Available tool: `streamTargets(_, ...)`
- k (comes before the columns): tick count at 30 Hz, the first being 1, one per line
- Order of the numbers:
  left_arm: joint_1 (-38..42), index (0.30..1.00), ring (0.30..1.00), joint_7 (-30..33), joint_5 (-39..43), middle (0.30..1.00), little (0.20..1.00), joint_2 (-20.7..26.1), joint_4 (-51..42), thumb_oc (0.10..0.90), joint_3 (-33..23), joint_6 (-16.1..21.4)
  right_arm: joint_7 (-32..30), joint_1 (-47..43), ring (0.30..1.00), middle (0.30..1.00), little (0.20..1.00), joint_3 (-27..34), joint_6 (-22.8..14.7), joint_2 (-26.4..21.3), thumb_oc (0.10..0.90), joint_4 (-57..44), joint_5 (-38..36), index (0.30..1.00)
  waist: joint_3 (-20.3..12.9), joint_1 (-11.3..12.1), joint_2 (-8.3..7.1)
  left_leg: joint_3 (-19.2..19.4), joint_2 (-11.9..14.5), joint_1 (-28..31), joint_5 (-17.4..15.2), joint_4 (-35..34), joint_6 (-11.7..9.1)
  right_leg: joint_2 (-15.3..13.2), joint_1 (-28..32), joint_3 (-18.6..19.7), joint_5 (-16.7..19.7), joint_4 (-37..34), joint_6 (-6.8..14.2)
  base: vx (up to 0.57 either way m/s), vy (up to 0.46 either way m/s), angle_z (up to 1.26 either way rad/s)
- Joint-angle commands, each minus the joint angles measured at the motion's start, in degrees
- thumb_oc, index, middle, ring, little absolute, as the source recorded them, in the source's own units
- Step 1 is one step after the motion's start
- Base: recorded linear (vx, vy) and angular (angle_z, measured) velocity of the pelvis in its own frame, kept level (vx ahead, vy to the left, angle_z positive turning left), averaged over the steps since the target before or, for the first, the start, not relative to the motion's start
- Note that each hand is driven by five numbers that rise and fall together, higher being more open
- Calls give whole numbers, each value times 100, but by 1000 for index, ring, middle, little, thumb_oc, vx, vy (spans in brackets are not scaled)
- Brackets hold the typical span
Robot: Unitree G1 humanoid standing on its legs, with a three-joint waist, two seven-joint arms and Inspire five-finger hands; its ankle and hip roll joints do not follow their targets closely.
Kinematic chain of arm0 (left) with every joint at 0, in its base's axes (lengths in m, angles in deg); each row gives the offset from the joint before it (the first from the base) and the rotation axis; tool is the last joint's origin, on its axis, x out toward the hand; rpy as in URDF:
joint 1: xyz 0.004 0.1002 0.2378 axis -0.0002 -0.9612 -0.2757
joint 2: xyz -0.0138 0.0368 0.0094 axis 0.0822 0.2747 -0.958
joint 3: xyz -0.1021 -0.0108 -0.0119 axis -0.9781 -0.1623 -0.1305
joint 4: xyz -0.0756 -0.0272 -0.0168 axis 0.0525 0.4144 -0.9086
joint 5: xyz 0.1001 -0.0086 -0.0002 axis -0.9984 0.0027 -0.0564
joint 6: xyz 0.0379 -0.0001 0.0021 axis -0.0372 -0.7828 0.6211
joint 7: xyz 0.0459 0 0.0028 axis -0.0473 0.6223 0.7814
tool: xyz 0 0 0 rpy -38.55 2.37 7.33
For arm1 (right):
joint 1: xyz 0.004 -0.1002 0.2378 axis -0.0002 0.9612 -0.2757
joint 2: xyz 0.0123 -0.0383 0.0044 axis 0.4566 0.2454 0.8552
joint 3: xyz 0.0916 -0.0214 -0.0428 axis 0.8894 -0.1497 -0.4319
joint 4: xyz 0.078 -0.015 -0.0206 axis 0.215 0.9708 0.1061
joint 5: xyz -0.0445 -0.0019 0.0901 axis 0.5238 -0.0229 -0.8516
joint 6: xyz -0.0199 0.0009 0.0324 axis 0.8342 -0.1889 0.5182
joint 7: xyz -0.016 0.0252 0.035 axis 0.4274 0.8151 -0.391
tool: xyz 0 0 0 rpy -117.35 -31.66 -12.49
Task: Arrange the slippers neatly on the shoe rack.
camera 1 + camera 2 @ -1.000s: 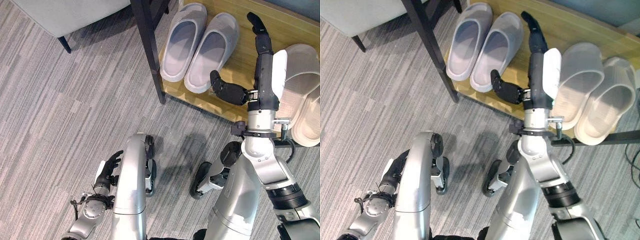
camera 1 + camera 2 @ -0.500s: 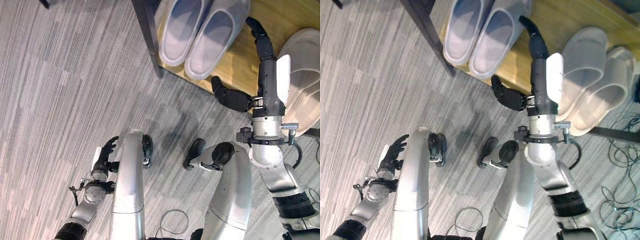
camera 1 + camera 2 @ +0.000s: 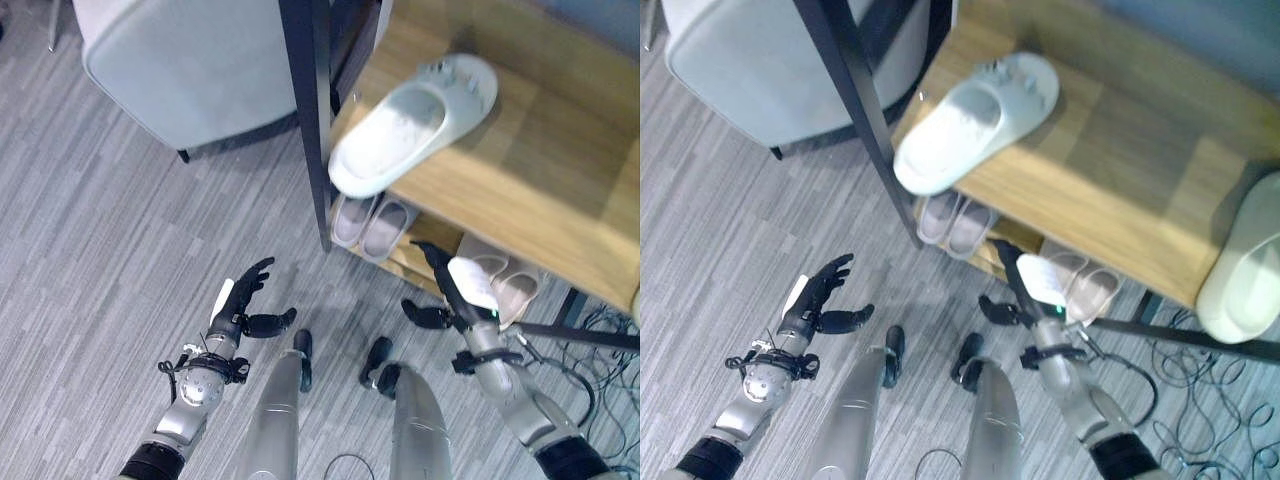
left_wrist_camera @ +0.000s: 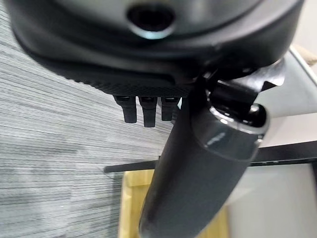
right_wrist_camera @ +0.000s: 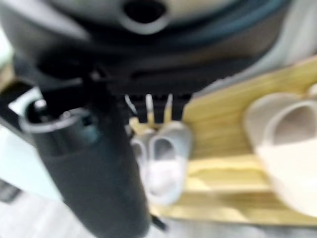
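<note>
On the wooden shoe rack's middle shelf (image 3: 540, 180) a white slipper (image 3: 410, 135) lies at an angle, its heel past the front edge. A second white slipper (image 3: 1240, 270) rests at the shelf's right end. On the lower shelf stand a grey pair (image 3: 372, 222) and a beige pair (image 3: 505, 283). My right hand (image 3: 455, 295) hovers open in front of the lower shelf, between the two pairs and holding nothing. Over the carpet to the left of the rack, my left hand (image 3: 240, 305) is open with its fingers spread. The right wrist view shows the grey pair (image 5: 163, 158) past the straight fingers (image 5: 148, 111).
A grey upholstered seat (image 3: 180, 70) stands left of the rack, close to its black corner post (image 3: 308, 110). Striped grey carpet (image 3: 90, 300) spreads to the left and front. Cables (image 3: 1200, 350) lie on the floor at the rack's right.
The camera has risen and pulled back, bringing the middle shelf and its white slippers into view. My right hand has drawn back from the lower shelf. The left hand has lifted.
</note>
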Motion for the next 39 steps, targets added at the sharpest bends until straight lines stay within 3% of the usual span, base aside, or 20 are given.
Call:
streamTargets(1, -394, 900, 900, -290, -144, 900, 900, 155, -256, 800, 98, 298, 4, 227, 900, 900, 900, -96, -147, 121, 800, 734, 42, 900, -589, 81, 19, -63, -48, 1254, 1191, -2310, -388, 337, 1727, -198, 228, -1455, 413, 86, -28, -5)
streamTargets(3, -417, 900, 900, -323, -170, 900, 900, 164, -221, 800, 113, 285, 8, 244, 900, 900, 900, -132, -150, 204, 800, 1048, 3, 900, -610, 72, 27, -25, -18, 1564, 1291, -2580, -415, 401, 2002, -211, 349, -1710, 470, 129, -42, -6)
streamTargets(8, -501, 900, 900, -537, -254, 900, 900, 199, -191, 800, 153, 202, 152, 377, 900, 900, 900, -184, -72, 557, 800, 2264, -93, 900, -1068, 65, 50, 174, 59, 2550, 1535, -3448, -560, 612, 2917, -169, 665, -2777, 661, 154, -47, -11)
streamTargets(12, -588, 900, 900, -686, -318, 900, 900, 219, -271, 800, 181, 164, 316, 610, 900, 900, 900, -90, -79, 857, 800, 2777, -255, 900, -1396, 8, 52, 290, 42, 2982, 1433, -3525, -607, 707, 3434, -91, 803, -3309, 722, 146, -60, -10)
streamTargets(16, -658, 900, 900, -787, -322, 900, 900, 229, -374, 800, 252, 153, 331, 749, 900, 900, 900, -40, -61, 1048, 800, 3092, -364, 900, -1515, -30, 64, 371, 35, 3239, 1357, -3525, -642, 746, 3782, -24, 898, -3630, 767, 84, -53, -17)
streamTargets(27, -692, 900, 900, -1123, -52, 900, 900, 260, -1156, 800, 637, 152, 303, 999, 900, 900, 900, -125, 63, 1340, 800, 3716, -469, 900, -1525, -142, 263, 601, 116, 3561, 1278, -3525, -670, 771, 3925, 189, 890, -3654, 899, 9, -33, -9)
streamTargets(39, -255, 900, 900, -1016, 633, 900, 900, 256, -2319, 800, 581, 291, 225, 1075, 900, 900, 900, -278, 83, 1439, 800, 3773, -455, 900, -1536, -119, 275, 684, 165, 3636, 1242, -3525, -685, 770, 3951, 183, 944, -3654, 952, -8, -7, -2)
